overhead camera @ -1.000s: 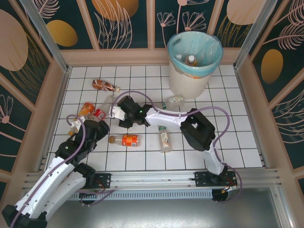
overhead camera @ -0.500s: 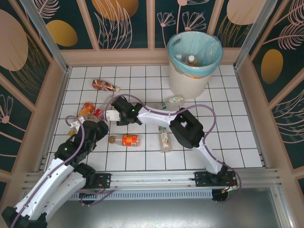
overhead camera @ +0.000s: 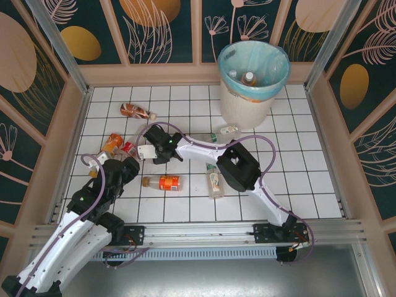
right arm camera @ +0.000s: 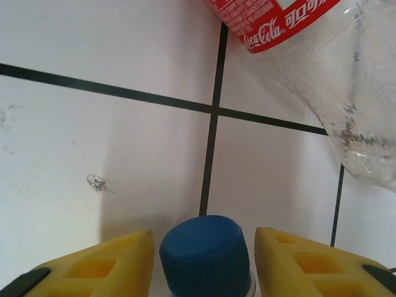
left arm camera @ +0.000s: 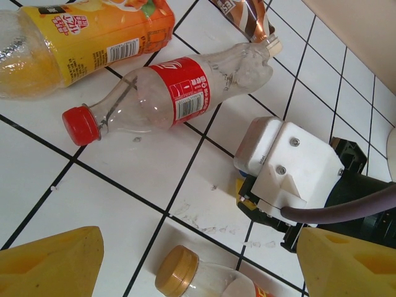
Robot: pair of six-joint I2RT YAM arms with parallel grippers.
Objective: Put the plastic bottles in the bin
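Several plastic bottles lie on the white tiled floor. A clear red-label bottle [left arm camera: 161, 96] with a red cap lies beside an orange-juice bottle [left arm camera: 80, 37] and a brown bottle [overhead camera: 137, 111]. My right gripper [right arm camera: 204, 238] lies low by the red-label bottle [right arm camera: 309, 62]. Its yellow fingers [right arm camera: 111, 263] flank a blue bottle cap [right arm camera: 205, 253] with narrow gaps on both sides; that bottle's body is hidden. My left gripper [left arm camera: 198, 247] hangs open over a tan-capped bottle [left arm camera: 179, 272], touching nothing. The bin [overhead camera: 253, 99], lined in light blue, stands at the back right with bottles inside.
An orange-label bottle [overhead camera: 166, 182] and a clear bottle [overhead camera: 215, 180] lie in the middle of the floor. A small bottle [overhead camera: 230, 130] rests near the bin's foot. My right gripper's white body [left arm camera: 291, 161] sits close in front of my left gripper. Wooden walls enclose the floor.
My right arm has reached further left toward the red-label bottle, and its fingers have drawn in around the blue cap. My left arm has barely shifted.
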